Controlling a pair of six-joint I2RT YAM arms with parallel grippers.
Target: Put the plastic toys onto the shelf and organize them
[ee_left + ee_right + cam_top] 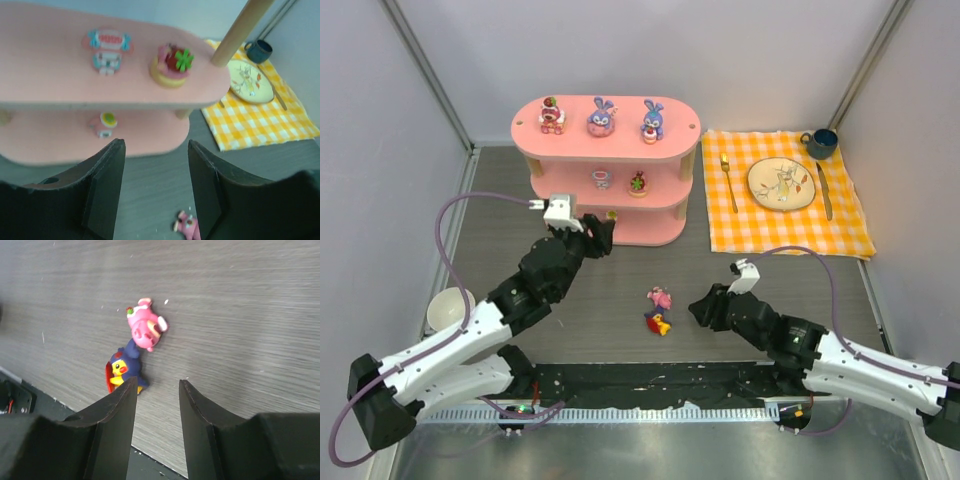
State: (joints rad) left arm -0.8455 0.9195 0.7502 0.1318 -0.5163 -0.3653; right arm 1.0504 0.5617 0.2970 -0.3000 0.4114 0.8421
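Six toys point(601, 118) shelved, two loose on table point(590, 305).
Shelf point(528, 136): three top, two middle, one bottom. Pink toy point(145, 329) touching red-yellow toy point(122, 371) on table. Left fingers point(111, 175), right fingers point(121, 407): part open, empty.

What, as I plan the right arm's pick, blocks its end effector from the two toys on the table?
Nothing visible: bare tabletop lies between the open right end effector and the pink figurine and red-yellow-purple figurine.

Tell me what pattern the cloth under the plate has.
The cloth is orange-and-white checked, clearest in the top external view.
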